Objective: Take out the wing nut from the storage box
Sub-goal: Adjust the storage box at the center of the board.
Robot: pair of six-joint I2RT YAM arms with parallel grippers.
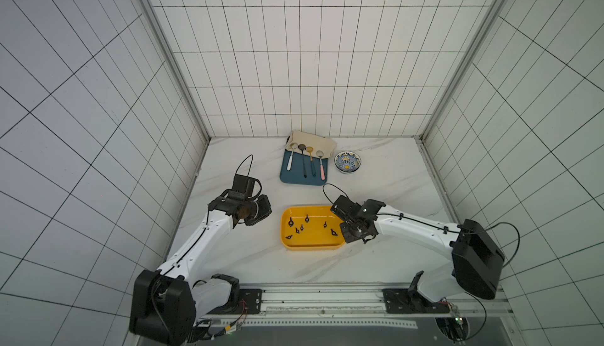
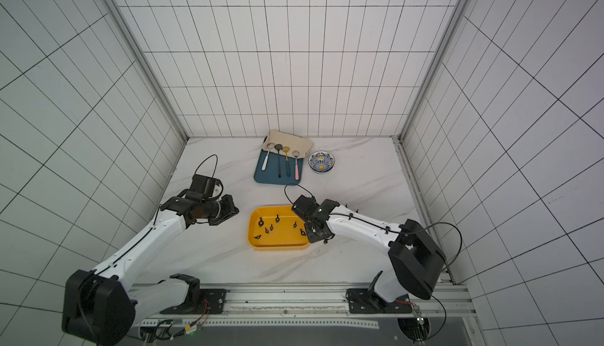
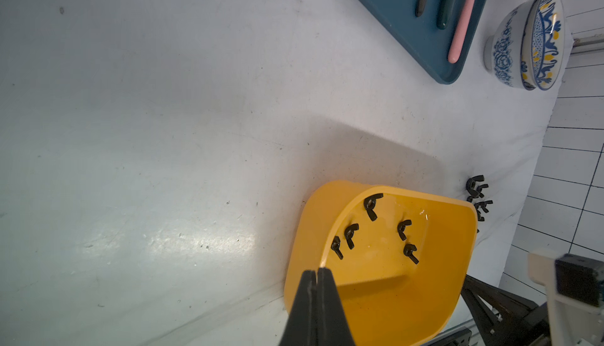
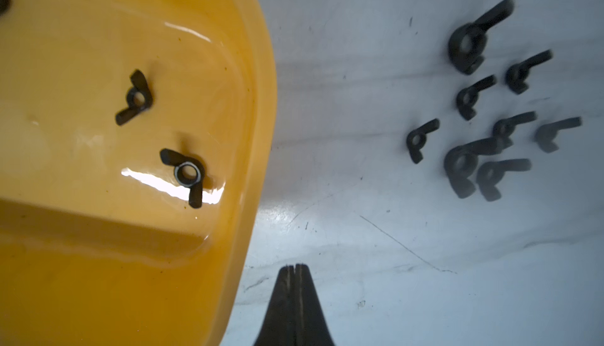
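Note:
The yellow storage box (image 1: 310,247) (image 2: 277,247) lies mid-table in both top views, with several black wing nuts on its floor, one of them a wing nut (image 4: 188,174) near the right-hand wall. More wing nuts (image 4: 483,115) (image 3: 478,194) lie in a loose pile on the table just right of the box. My right gripper (image 4: 295,266) hangs shut and empty over bare table between box and pile. My left gripper (image 3: 316,270) is shut and empty too, held left of the box (image 3: 392,295) and pointing toward it.
At the back stands a dark-blue tray (image 1: 299,179) with several spoons, a beige cloth (image 1: 310,140) at its far end. A patterned bowl (image 1: 348,162) sits right of the tray. Tiled walls close three sides; a metal rail (image 1: 327,295) runs along the front.

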